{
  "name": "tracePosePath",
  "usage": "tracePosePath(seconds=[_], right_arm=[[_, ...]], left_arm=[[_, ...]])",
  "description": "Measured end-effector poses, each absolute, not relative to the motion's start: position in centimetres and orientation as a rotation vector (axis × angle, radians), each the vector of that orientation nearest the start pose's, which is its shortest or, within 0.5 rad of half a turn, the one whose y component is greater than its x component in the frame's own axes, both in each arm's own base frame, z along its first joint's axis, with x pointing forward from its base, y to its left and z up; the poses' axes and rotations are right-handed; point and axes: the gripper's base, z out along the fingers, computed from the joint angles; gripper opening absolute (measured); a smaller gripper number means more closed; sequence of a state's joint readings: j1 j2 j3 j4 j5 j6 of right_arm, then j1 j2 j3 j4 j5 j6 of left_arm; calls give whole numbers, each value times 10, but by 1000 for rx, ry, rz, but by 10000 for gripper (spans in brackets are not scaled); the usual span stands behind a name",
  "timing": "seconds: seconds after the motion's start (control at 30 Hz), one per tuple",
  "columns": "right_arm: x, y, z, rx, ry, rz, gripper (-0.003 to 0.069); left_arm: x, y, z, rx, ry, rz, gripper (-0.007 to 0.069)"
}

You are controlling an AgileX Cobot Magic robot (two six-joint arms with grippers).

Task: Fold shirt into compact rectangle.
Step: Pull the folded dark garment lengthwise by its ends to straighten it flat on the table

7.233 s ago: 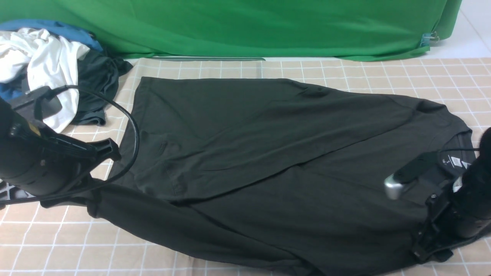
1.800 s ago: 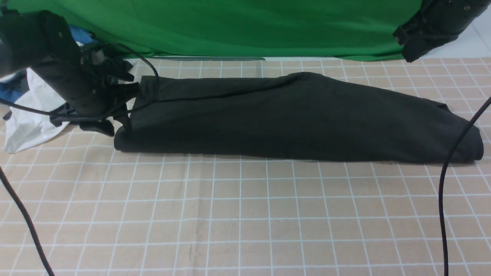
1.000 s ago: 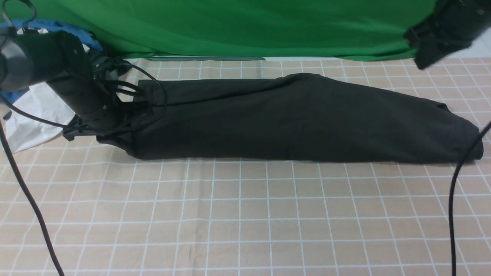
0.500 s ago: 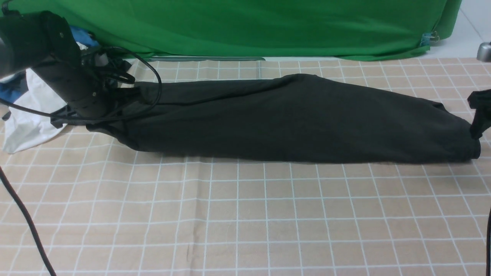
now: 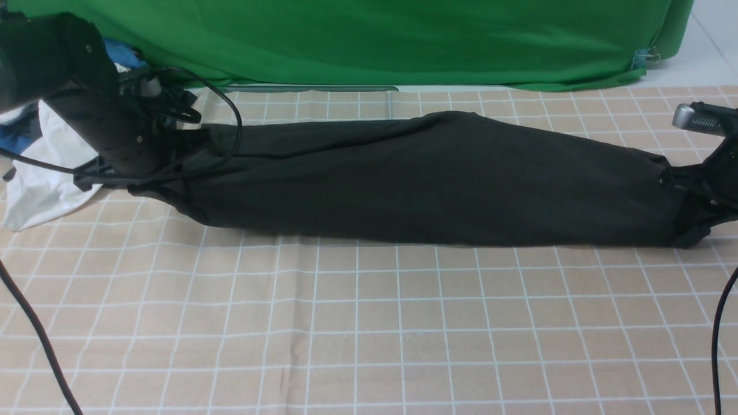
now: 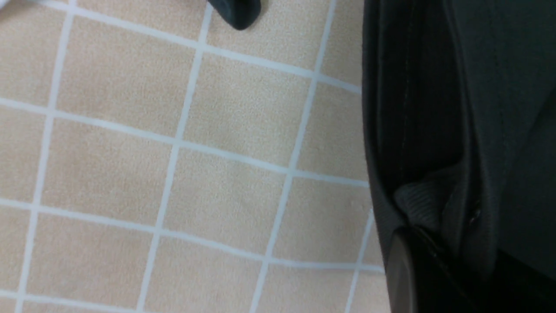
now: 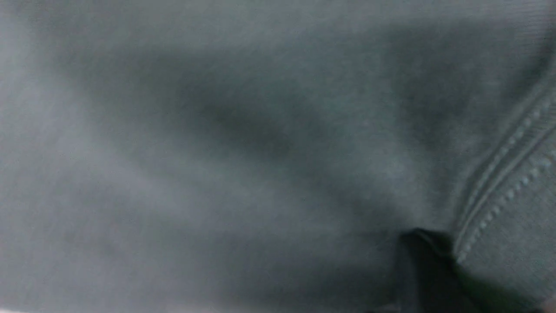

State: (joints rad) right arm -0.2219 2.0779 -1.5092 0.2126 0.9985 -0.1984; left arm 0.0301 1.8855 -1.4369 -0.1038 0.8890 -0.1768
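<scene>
Stretching left to right across the far half of the checked tablecloth [image 5: 369, 323], the shirt [image 5: 438, 178] lies as a long black band. The left gripper [image 5: 173, 153] pinches its left end and the right gripper [image 5: 686, 202] its right end. Left wrist view: jaws closed on a hem fold. Right wrist view: jaws closed too, with dark fabric filling the picture.

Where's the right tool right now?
Front view, far right: the right tool grips the right-hand end of the shirt, low over the checked tablecloth.
</scene>
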Motion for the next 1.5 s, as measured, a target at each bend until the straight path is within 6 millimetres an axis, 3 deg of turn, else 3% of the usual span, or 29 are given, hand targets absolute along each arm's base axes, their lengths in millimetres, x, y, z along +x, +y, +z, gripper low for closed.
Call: tracePosePath(seconds=[0.17, 0.3, 0.5, 0.6, 0.7, 0.9, 1.1, 1.3, 1.37, 1.5], right_arm=[[377, -74, 214, 226, 3071, 160, 49], [340, -69, 242, 274, 3066, 107, 50], [277, -68, 246, 327, 3134, -111, 68], [254, -66, 238, 332, 3171, -164, 78], [240, -64, 225, 324, 3207, -178, 101], [235, -64, 210, 309, 3184, -200, 190], [236, -66, 210, 302, 3166, -217, 293], [237, -66, 217, 316, 3190, -215, 294], [239, -65, 224, 320, 3190, -193, 270], [247, -46, 253, 198, 3067, 65, 138]], left_arm=[[372, 6, 259, -374, 2813, -176, 44], [330, 4, 253, -462, 2946, -174, 44], [257, 1, 239, -565, 3025, -170, 44], [225, -2, 228, -607, 3047, -195, 44], [206, -3, 224, -599, 3036, -209, 46], [197, -4, 226, -590, 3021, -211, 60], [191, -1, 226, -560, 3081, -148, 214], [205, 3, 244, -513, 2984, -107, 321], [212, 1, 250, -526, 2924, -163, 314], [236, -13, 251, -519, 2798, -408, 123]])
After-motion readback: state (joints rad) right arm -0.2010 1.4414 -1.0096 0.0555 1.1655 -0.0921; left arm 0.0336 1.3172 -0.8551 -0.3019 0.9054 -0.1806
